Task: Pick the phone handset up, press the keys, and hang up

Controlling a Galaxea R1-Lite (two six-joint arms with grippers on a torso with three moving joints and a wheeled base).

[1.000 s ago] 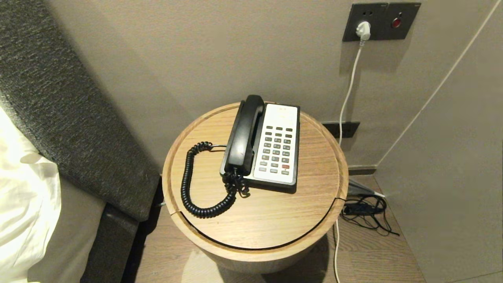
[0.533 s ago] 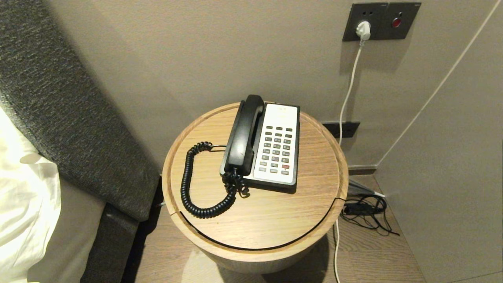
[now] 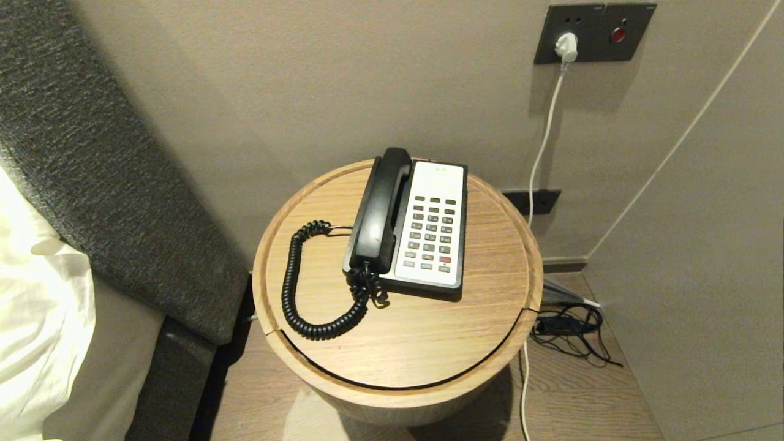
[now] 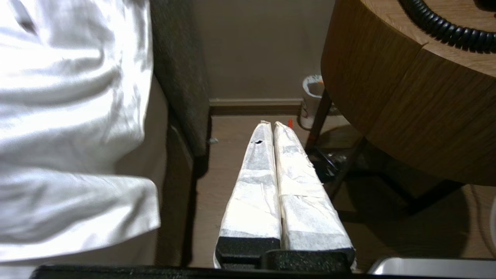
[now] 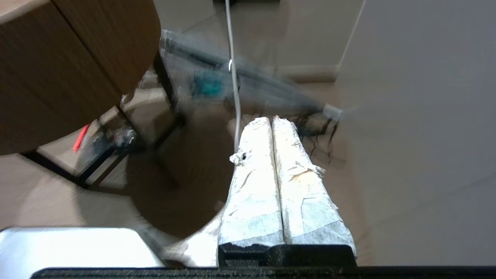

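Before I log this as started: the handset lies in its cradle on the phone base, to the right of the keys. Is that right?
Not quite. The head view shows the phone handset in its cradle on the phone base, but to the left of the keys, not the right.

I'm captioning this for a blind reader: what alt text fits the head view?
A black phone handset rests in its cradle beside the keys on a round wooden table, its coiled cord looping left. No gripper is in view.
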